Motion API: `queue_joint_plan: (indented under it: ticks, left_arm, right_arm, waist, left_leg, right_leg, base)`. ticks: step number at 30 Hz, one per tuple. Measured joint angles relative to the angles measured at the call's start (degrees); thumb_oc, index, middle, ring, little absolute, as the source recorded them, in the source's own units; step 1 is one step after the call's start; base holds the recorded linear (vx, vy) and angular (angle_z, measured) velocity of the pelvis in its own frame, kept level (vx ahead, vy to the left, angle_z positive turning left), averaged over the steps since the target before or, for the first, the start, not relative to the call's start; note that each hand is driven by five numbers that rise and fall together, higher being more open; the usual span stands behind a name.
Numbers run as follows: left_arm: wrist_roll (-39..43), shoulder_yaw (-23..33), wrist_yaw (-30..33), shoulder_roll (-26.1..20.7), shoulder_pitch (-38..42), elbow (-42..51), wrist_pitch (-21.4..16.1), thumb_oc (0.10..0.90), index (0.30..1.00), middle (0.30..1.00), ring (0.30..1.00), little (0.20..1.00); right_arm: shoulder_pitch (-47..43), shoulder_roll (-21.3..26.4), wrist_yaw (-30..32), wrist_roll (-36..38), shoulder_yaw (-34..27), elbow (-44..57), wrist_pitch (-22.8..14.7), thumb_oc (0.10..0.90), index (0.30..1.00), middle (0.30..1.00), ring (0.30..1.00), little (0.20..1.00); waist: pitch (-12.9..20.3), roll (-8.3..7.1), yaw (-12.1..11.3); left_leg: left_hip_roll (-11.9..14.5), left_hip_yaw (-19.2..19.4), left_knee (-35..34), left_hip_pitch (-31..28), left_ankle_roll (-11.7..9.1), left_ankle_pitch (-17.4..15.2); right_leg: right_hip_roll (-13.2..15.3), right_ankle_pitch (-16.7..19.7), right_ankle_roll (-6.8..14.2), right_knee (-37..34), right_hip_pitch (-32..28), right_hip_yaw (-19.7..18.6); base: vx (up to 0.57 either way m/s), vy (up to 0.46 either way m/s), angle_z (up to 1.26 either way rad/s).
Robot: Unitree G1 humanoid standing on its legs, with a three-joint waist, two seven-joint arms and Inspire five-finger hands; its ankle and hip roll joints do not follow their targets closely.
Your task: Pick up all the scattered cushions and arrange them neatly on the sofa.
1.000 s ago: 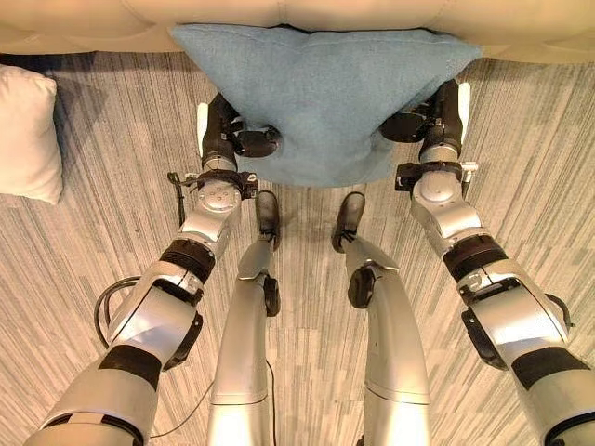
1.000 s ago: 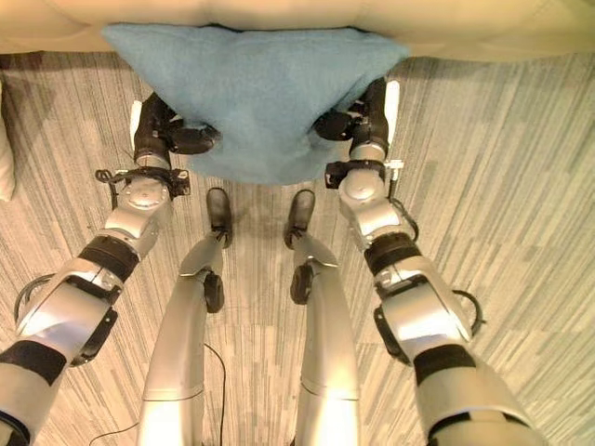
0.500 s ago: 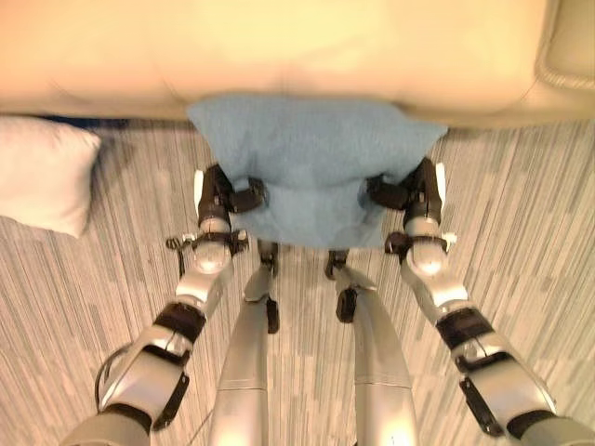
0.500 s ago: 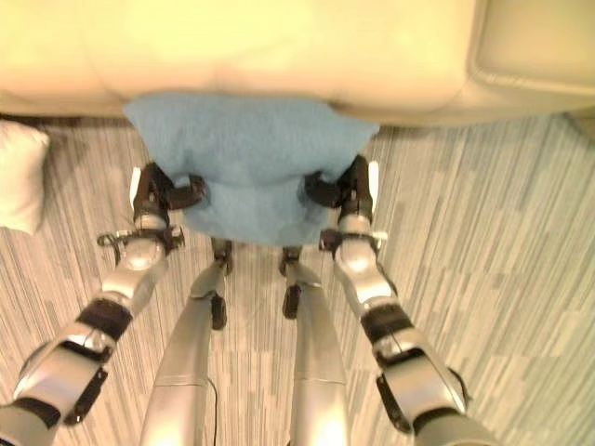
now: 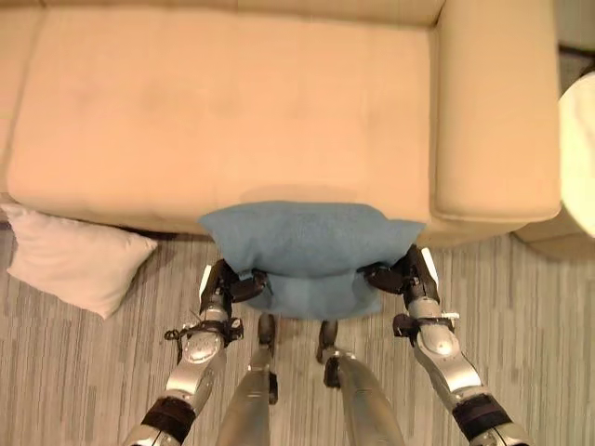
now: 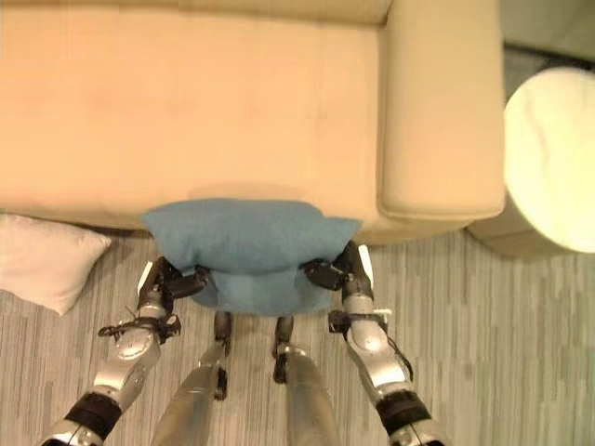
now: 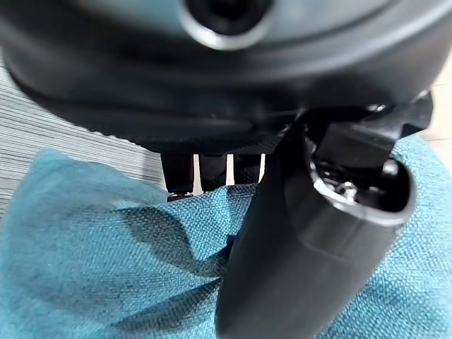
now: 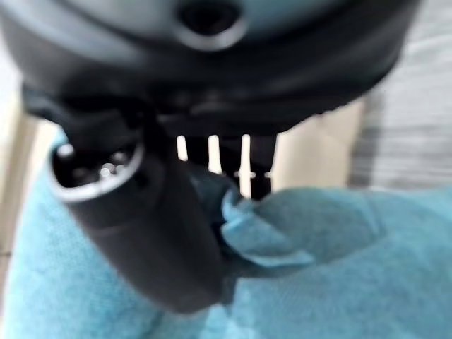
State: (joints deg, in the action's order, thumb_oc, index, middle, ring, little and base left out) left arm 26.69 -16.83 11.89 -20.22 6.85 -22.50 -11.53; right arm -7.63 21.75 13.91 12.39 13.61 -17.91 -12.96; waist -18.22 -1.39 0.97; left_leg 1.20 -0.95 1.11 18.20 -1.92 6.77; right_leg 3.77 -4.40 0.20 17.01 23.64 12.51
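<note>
A blue cushion (image 5: 311,243) is hanging between the robot's two hands at the front edge of a beige sofa (image 5: 223,102), its far edge overlapping the seat front while the rest sags above the striped grey floor (image 5: 548,316). The left hand (image 5: 226,286) is pinching the cushion's left side, thumb pressing on top and fingers tucked beneath the cloth, as the left wrist view is showing at close range. The right hand (image 5: 400,276) is clamping the right side in the same manner, with a fold of blue fabric bunching between thumb and fingers (image 8: 258,166). A white cushion (image 5: 74,260) is lying on the floor to the robot's left, touching the sofa's base. A round pale stool (image 6: 550,158) is standing beyond the sofa's right armrest (image 6: 437,111). The sofa seat itself is carrying no cushions.
</note>
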Motion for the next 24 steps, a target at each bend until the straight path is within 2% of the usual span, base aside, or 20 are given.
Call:
queue_joint_plan:
  ticks: [2,5,9,13,14,16,17,18,20,21,22,23,24]
  left_arm:
    - [-0.1,0.1,-0.6,-0.1,-0.8,0.6,0.0,0.400,0.300,0.300,0.300,0.300]
    - [-1.0,1.0,-1.6,0.6,-2.7,1.2,0.0,0.400,0.300,0.300,0.300,0.300]
    - [-2.1,1.0,-2.7,1.3,-4.9,1.1,0.4,0.400,0.300,0.300,0.300,0.300]
    - [-2.6,0.1,-2.7,1.6,-5.3,1.1,0.8,0.400,0.300,0.300,0.300,0.300]
    - [-2.6,-0.2,-2.7,2.0,-5.2,1.1,0.8,0.400,0.300,0.300,0.300,0.300]
    - [-3.1,-1.0,-2.8,2.5,-5.6,0.9,0.8,0.400,0.300,0.300,0.300,0.300]
    - [-3.6,-1.2,-2.8,2.9,-5.6,0.9,1.5,0.400,0.300,0.300,0.300,0.300]
    - [-3.8,-1.2,-2.9,2.9,-5.9,0.9,2.0,0.400,0.300,0.300,0.300,0.300]
    - [-3.8,-1.2,-3.0,3.1,-7.3,0.9,2.2,0.400,0.300,0.300,0.300,0.300]
    - [-3.9,-1.2,-3.2,3.1,-7.9,0.9,2.3,0.400,0.300,0.300,0.300,0.300]
    - [-4.4,-1.2,-3.5,3.1,-9.7,0.9,2.7,0.400,0.300,0.300,0.300,0.300]
    - [-4.4,-1.2,-3.7,3.0,-10.4,1.1,2.8,0.400,0.300,0.300,0.300,0.300]
    - [-4.4,-1.2,-3.7,2.6,-10.8,1.1,2.9,0.400,0.300,0.300,0.300,0.300]
  right_arm:
    - [1.4,0.2,-0.5,-0.5,-1.0,1.3,-0.1,0.400,0.300,0.300,0.300,0.300]
    - [3.1,0.2,-2.5,-0.9,-2.0,1.4,0.1,0.400,0.300,0.300,0.300,0.300]
    - [5.0,1.0,-4.1,-2.7,-2.9,3.0,1.5,0.400,0.300,0.300,0.300,0.300]
    - [5.4,2.4,-4.9,-3.1,-3.2,3.4,2.4,0.400,0.300,0.300,0.300,0.300]
    - [5.6,2.5,-4.9,-3.1,-3.7,3.3,2.5,0.400,0.300,0.300,0.300,0.300]
    - [6.0,2.6,-4.8,-3.1,-4.4,3.4,2.5,0.400,0.300,0.300,0.300,0.300]
    - [6.3,2.4,-4.5,-3.1,-4.8,3.5,3.2,0.400,0.300,0.300,0.300,0.300]
    - [6.6,2.2,-4.5,-3.1,-4.9,3.5,3.7,0.400,0.300,0.300,0.300,0.300]
    - [8.4,2.3,-4.8,-3.3,-4.9,4.7,4.1,0.400,0.300,0.300,0.300,0.300]
    - [9.3,2.3,-4.9,-3.4,-4.8,5.4,4.1,0.400,0.300,0.300,0.300,0.300]
    - [10.9,1.7,-5.0,-3.6,-4.7,6.1,4.3,0.400,0.300,0.300,0.300,0.300]
    - [11.4,1.5,-5.0,-3.7,-4.5,6.2,4.4,0.400,0.300,0.300,0.300,0.300]
    - [12.3,1.0,-4.9,-3.7,-4.2,6.6,4.8,0.400,0.300,0.300,0.300,0.300]
  waist:
    - [2.1,0.88,0.1]
    - [3.4,1.65,0.0]
    - [3.8,2.23,-0.1]
    - [3.8,2.33,-0.1]
    - [3.9,2.18,-0.2]
    - [4.1,2.04,-0.3]
    - [4.3,1.95,-0.3]
    - [4.6,1.37,-0.5]
    - [5.7,1.42,-1.6]
    - [6.1,1.65,-1.6]
    - [6.7,1.79,-1.7]
    - [7.4,1.75,-1.7]
    - [8.2,0.56,-1.3]
  left_leg:
    - [0.3,-0.6,-0.4,-1.0,-0.5,-0.3]
    - [0.7,-1.1,-1.5,-5.5,-0.8,-0.3]
    - [0.9,-1.1,-1.1,-9.6,-1.2,-0.7]
    - [0.9,-1.0,0.3,-10.2,-1.2,-0.8]
    - [0.6,-0.8,2.3,-8.8,-1.7,-1.2]
    - [0.3,1.0,4.7,-6.9,-1.9,-1.7]
    - [0.4,3.2,6.2,-4.5,-1.5,-2.7]
    - [0.7,3.9,4.3,-4.3,-1.1,-2.8]
    - [1.0,3.4,1.5,-4.3,-0.5,-2.2]
    - [1.3,3.4,1.1,-4.4,-0.4,-2.2]
    - [1.0,3.5,-0.6,-7.2,1.3,-1.2]
    - [0.7,4.2,-1.0,-7.7,2.3,1.0]
    - [-0.6,5.0,-1.3,-8.2,3.0,0.4]
  right_leg:
    - [-0.2,-0.4,-0.1,-0.2,-1.4,0.5]
    - [-0.8,-0.8,-0.7,-1.5,-6.1,1.2]
    - [-1.0,-2.5,-1.1,-1.3,-10.2,1.0]
    - [-0.9,-2.6,-1.2,-1.5,-11.8,1.0]
    - [-0.5,-2.7,-1.6,-1.9,-12.2,1.0]
    - [0.0,-2.5,-3.4,-2.4,-12.6,0.7]
    - [-0.2,-2.6,-2.9,-4.0,-13.6,0.4]
    - [-0.1,-2.4,-3.1,-4.6,-13.8,-0.1]
    - [-0.3,-2.1,-2.3,-4.4,-14.0,-1.0]
    - [-0.5,-2.7,-1.6,-4.2,-14.1,-1.7]
    - [-0.2,-3.8,0.2,-3.3,-15.2,-3.9]
    - [0.1,-3.9,1.3,-2.1,-15.0,-4.6]
    - [1.5,-4.4,2.3,-1.8,-14.9,-5.3]
  base:
    - [0.12,-0.106,0.12]
    - [0.13,-0.055,0.08]
    - [0.13,-0.007,0.02]
    - [0.10,0.066,0.02]
    - [0.07,0.071,0.10]
    - [0.20,0.143,0.07]
    - [0.21,0.136,-0.03]
    - [0.16,0.105,-0.14]
    - [0.25,0.191,-0.35]
    - [0.27,0.243,-0.66]
    - [0.18,0.203,-0.66]
    - [0.16,0.205,-0.63]
    - [0.14,0.197,-0.30]
